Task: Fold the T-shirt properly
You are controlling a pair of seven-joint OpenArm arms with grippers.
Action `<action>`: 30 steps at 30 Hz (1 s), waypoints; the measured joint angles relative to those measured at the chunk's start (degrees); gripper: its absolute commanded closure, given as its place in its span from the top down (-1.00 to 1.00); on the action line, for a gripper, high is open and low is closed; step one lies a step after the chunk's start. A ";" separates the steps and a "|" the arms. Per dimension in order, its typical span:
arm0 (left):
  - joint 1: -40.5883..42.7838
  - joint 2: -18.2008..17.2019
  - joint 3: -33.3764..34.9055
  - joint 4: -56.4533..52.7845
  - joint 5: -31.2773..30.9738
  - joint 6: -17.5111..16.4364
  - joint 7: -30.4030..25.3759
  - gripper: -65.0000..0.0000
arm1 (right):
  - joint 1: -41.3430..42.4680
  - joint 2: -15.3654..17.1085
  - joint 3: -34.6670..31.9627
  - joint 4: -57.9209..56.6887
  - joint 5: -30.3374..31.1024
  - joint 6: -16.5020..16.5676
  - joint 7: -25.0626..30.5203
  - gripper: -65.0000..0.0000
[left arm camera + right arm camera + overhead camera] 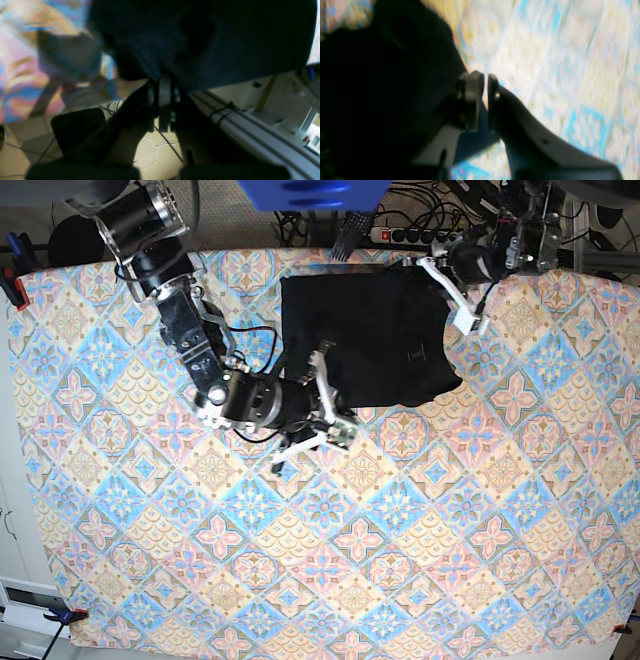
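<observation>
Lying folded into a rough dark rectangle at the far edge of the patterned counter (520, 510), T-shirt (370, 340), long axis running side to side in the base view, its right part bulging toward the near side; neck direction not discernible. Left gripper (163, 85) pinched tight on cloth, lifting the far right corner. Right gripper (485, 85) narrowed to a slit, apparently empty, just beside the near left corner. Risk judged: one-sided pull dragging or skewing the stacked layers, or thin cloth slipping from the pinch and undoing the fold.
</observation>
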 measured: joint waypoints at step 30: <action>3.56 -7.69 -5.92 4.79 0.42 -0.63 6.78 -0.96 | 4.70 0.20 -2.58 -29.70 0.35 0.52 13.42 -0.80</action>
